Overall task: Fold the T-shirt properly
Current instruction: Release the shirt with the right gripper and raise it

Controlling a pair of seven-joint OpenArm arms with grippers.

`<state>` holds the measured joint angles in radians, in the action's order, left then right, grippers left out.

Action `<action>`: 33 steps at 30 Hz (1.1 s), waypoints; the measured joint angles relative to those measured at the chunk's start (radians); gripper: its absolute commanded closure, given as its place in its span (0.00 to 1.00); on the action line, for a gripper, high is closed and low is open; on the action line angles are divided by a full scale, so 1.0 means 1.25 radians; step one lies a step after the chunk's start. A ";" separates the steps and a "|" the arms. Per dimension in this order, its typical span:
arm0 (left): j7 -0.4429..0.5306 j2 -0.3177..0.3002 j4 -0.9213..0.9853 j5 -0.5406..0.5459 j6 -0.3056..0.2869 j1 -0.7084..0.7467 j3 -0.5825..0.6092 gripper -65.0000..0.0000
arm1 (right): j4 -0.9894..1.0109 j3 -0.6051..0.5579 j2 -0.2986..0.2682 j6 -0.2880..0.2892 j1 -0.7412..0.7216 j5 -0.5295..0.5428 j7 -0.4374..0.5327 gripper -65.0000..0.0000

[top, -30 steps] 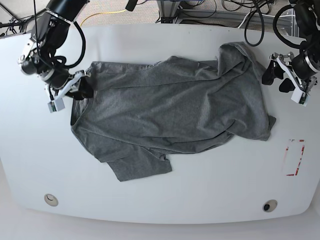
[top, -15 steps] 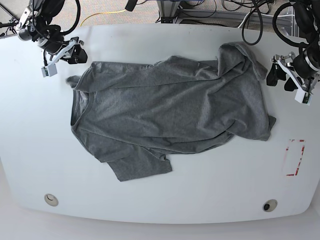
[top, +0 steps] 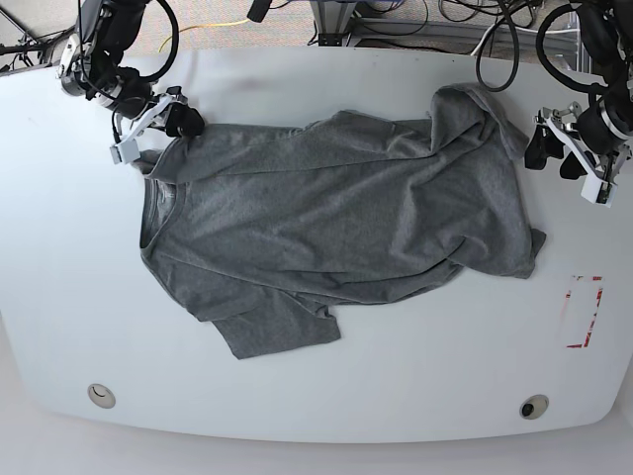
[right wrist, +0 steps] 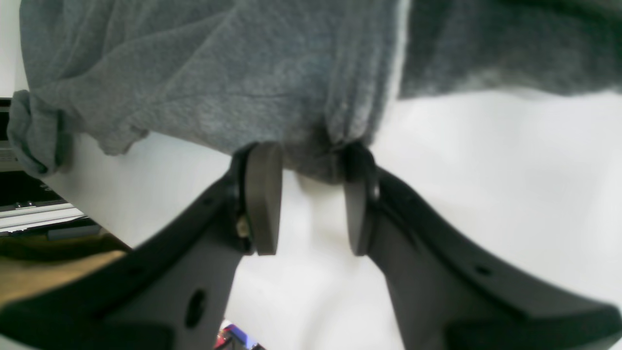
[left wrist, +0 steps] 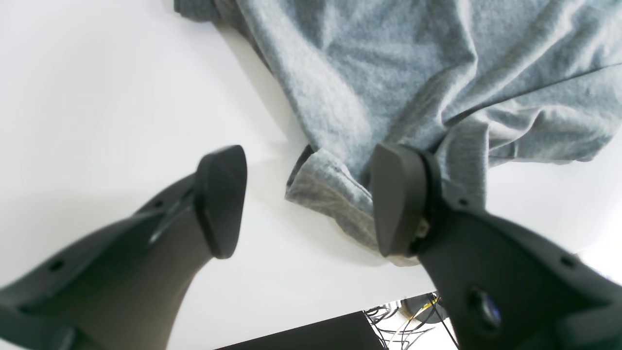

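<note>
The dark grey T-shirt (top: pixel 336 218) lies spread and wrinkled on the white table (top: pixel 415 376), collar toward the base view's left and one sleeve toward the front. My right gripper (top: pixel 183 121) is at the shirt's far-left shoulder. In the right wrist view, the right gripper (right wrist: pixel 311 199) has its jaws slightly apart and the T-shirt's (right wrist: pixel 218 73) edge at its tips, bare table showing in the gap. My left gripper (top: pixel 554 156) hovers by the hem's far-right corner. In the left wrist view, the left gripper (left wrist: pixel 308 201) is partly open over a curled T-shirt (left wrist: pixel 388 73) edge.
A red-outlined mark (top: pixel 582 312) sits on the table near the right edge. Two round holes (top: pixel 100 395) (top: pixel 534 407) lie near the front edge. Cables and frames (top: pixel 396 15) run behind the table's far edge.
The right gripper left the collar, swung up toward the far-left corner, then came back down to the shirt's far-left shoulder. The left gripper and the shirt have hardly moved.
</note>
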<state>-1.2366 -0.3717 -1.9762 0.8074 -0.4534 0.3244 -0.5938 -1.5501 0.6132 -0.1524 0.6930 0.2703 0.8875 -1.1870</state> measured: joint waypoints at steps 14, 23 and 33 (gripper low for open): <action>0.000 0.000 0.000 0.000 0.000 0.000 0.000 0.42 | 0.017 -0.004 0.027 0.006 -0.006 -0.010 0.052 0.60; 0.000 0.000 0.000 0.000 0.000 0.002 0.000 0.42 | 0.017 -0.003 0.027 0.015 -0.035 -0.065 0.077 0.60; 0.000 0.000 0.000 0.000 0.000 0.002 0.000 0.42 | 0.021 -0.002 0.027 0.006 -0.032 -0.098 0.068 1.00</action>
<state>-1.2366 -0.3714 -1.9762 0.8074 -0.4530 0.3267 -0.5938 -1.5242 0.6102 -0.1188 0.7002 0.2298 0.7654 -1.1023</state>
